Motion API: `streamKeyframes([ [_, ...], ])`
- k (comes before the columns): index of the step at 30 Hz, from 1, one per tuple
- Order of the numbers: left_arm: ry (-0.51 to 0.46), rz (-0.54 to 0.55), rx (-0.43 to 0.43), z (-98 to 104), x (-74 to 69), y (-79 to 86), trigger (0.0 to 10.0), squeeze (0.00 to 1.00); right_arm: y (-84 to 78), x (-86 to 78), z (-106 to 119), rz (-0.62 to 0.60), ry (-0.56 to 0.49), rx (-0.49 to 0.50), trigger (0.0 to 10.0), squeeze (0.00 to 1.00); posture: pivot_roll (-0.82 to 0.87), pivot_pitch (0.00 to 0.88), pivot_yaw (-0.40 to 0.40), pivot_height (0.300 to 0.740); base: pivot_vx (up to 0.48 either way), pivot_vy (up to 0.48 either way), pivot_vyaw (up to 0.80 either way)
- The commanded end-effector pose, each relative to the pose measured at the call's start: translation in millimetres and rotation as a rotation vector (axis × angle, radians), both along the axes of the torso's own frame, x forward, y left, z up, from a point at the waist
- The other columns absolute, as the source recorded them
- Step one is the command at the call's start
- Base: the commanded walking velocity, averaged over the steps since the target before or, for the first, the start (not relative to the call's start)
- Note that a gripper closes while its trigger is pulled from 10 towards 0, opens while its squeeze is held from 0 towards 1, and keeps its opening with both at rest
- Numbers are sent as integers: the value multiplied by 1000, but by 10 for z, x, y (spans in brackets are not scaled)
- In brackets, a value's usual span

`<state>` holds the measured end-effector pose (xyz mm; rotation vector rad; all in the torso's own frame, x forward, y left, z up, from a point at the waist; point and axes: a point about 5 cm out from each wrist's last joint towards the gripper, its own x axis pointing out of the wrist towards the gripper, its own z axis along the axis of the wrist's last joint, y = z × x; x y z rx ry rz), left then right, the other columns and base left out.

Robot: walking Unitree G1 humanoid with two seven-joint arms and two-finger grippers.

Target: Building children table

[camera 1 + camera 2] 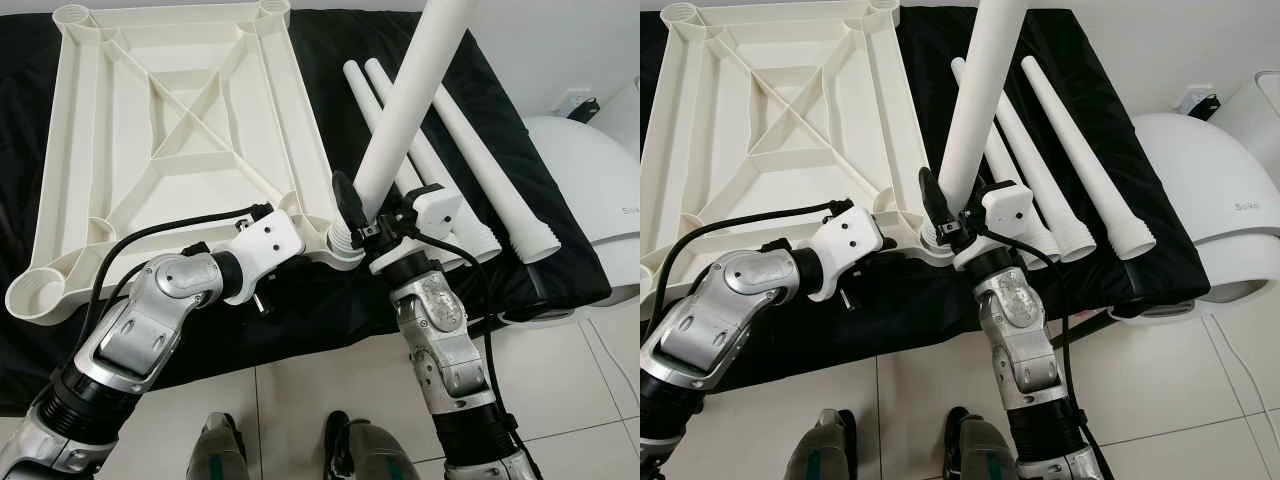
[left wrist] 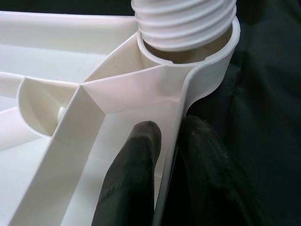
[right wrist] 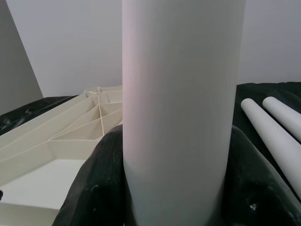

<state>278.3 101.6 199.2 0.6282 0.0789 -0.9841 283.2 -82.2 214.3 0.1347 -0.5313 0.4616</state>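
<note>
Feet of the robot (image 1: pixel 225 450), two, are showing at 6 o'clock on pale floor tiles (image 1: pixel 300 400).

Grippers, two. Left gripper (image 2: pixel 167 155) is pinching the thin side wall of the tabletop beside its near right corner socket (image 1: pixel 340 250), one black finger on each face of the wall. Right gripper (image 1: pixel 365 215) is clamping the upright leg (image 1: pixel 405 110), fingers pressed against both sides of the tube.

Tabletop (image 1: pixel 170 130), one, white, is lying underside up on a black cloth (image 1: pixel 320 60), ribs crossing in an X, sitting at 10 to 12 o'clock. Four round corner sockets are showing.

Legs, four. The upright one is standing with its threaded end in the near right socket, leaning toward 1 o'clock. Three loose legs (image 1: pixel 490 170) are lying side by side on the cloth at 1 to 3 o'clock, the held leg crossing in front of them.

White rounded appliance (image 1: pixel 590 180), one, is sitting at 3 o'clock beyond the cloth.
</note>
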Motion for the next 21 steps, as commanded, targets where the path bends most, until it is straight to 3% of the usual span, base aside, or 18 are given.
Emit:
streamKeyframes([
  [1,-113,-61,-34,212,-40,-83,10000,0,-22,8,-19,-3,-1,-5,10000,0,96,209,-54,740,0,0,0],
  [7,-115,-61,-32,211,-38,-85,10000,0,1,2,-34,43,-7,-18,10000,0,95,203,-56,740,0,0,0],
  [8,-115,-61,-32,209,-39,-87,10000,0,1,-2,-33,54,-12,-16,3176,0,95,201,-58,740,0,0,0],
  [9,-115,-61,-31,207,-40,-88,10000,0,-1,-3,-33,61,-14,-13,0,0,95,201,-58,740,0,0,0],
  [10,-115,-61,-31,207,-40,-88,10000,0,-1,-3,-33,61,-14,-13,0,0,95,201,-58,740,0,0,0],
  [11,-115,-61,-31,203,-43,-90,10000,0,-7,7,-30,63,-13,-13,8118,0,95,197,-58,740,0,0,0],
  [13,-114,-62,-31,201,-44,-91,10000,0,-10,16,-29,62,-11,-14,8118,0,95,197,-58,740,0,0,0],
  [14,-113,-62,-31,198,-45,-92,10000,0,-13,25,-12,66,-13,-6,10000,0,95,197,-58,740,0,0,0],
  [20,-112,-63,-27,186,-45,-89,10000,0,-15,37,39,89,-28,12,10000,0,93,191,-58,740,0,0,0],
  [21,-105,-63,-31,182,-45,-87,10000,204,-22,49,64,97,-33,22,10000,0,93,190,-58,740,0,0,0],
])
